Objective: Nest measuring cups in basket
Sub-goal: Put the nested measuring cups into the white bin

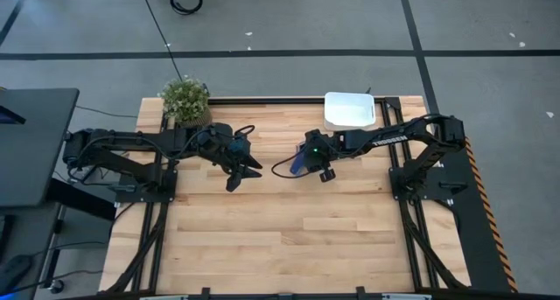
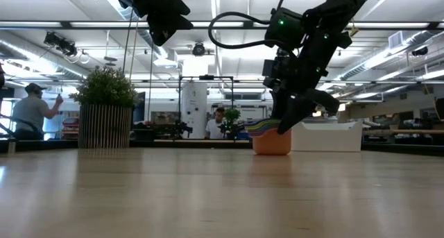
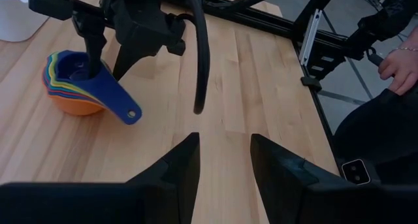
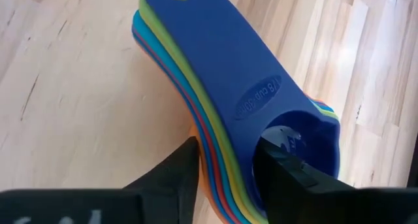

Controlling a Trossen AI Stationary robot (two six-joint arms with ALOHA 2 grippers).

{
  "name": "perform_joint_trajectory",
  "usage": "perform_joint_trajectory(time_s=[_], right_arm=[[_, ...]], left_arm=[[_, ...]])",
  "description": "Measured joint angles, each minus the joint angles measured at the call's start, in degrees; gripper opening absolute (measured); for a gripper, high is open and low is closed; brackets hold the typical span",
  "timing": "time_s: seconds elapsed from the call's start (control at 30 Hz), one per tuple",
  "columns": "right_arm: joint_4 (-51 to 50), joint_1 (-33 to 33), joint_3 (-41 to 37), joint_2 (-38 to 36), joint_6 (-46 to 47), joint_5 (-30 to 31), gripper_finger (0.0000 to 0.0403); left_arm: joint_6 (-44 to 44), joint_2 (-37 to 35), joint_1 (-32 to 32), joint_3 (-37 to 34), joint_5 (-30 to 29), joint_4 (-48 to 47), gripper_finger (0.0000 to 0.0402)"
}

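- Right gripper [image 4: 225, 162] half-closed astride rim of nested measuring cups [image 3: 81, 83]; grip unconfirmed.
- Handles point away from the basket [image 1: 350, 110].
- Left gripper [image 3: 225, 162] open, empty.

open tabletop [image 1: 289, 239] before plant [image 1: 185, 100], basket [image 1: 350, 110]

Seen from above, the right gripper [image 1: 308, 157] sits over the blue measuring cups [image 1: 298, 163] near the table [image 1: 289, 239] centre. The white basket [image 1: 349, 109] lies at one o'clock, the potted plant [image 1: 185, 101] at eleven. The left gripper [image 1: 240, 171] hovers apart.
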Motion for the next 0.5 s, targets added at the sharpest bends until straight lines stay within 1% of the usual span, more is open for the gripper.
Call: perform_joint_trajectory(time_s=[0.2, 0.5], right_arm=[[0.0, 0.02, 0.02, 0.0, 0.0, -0.02, 0.0128], [0.0, 0.02, 0.02, 0.04, 0.04, -0.04, 0.0126]], left_arm=[[0.0, 0.0, 0.0, 0.0, 0.0, -0.01, 0.0142], [0.0, 0.0, 0.0, 0.0, -0.01, 0.01, 0.0142]])
